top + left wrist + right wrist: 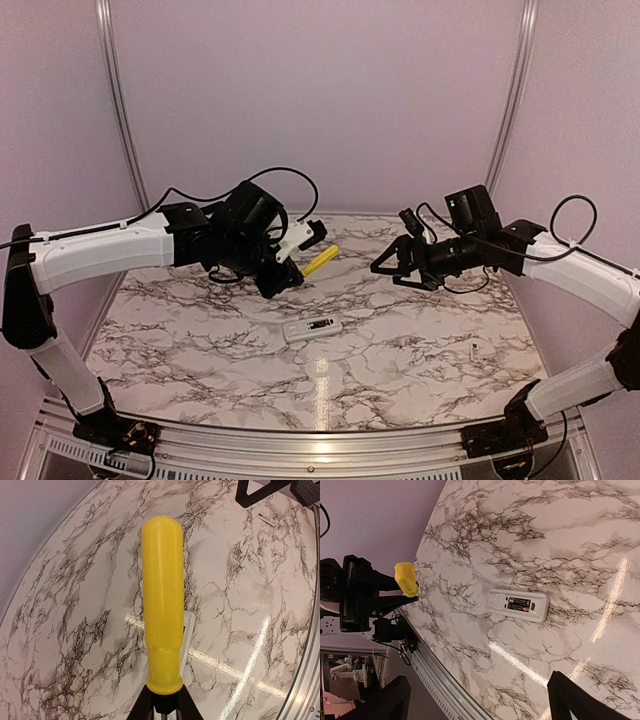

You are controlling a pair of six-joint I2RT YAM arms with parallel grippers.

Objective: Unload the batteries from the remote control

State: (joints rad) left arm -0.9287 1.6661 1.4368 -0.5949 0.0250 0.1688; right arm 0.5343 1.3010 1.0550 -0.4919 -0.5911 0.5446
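Remote control (312, 328): white bar lying flat near the middle of the marble table (200, 340), dark recess facing up.
Batteries (519, 603): apparently seated in that recess, where the right wrist view shows dark labelled shapes; too small to count.
Long axis: the remote runs roughly left to right across the table, slightly slanted.
Left gripper (298, 262): clamped on the yellow-handled screwdriver (322, 260), held above the table; only the handle shows, jutting out past the fingers.
Right gripper (384, 262): fingers spread wide, nothing between them, hanging above the table.
Key relation: the remote lies below both grippers and toward the arm bases, between the two. It is somewhat nearer the left gripper, and in the left wrist view it sits right behind the handle.
Progress, as a judgement: the compartment looks uncovered, and no battery is out yet.
Next move, as a judgement: the right gripper is the free one. It would have to descend and swing to its left to reach the recess.
Risk: the light remote may slide on the smooth table if pushed at one end.
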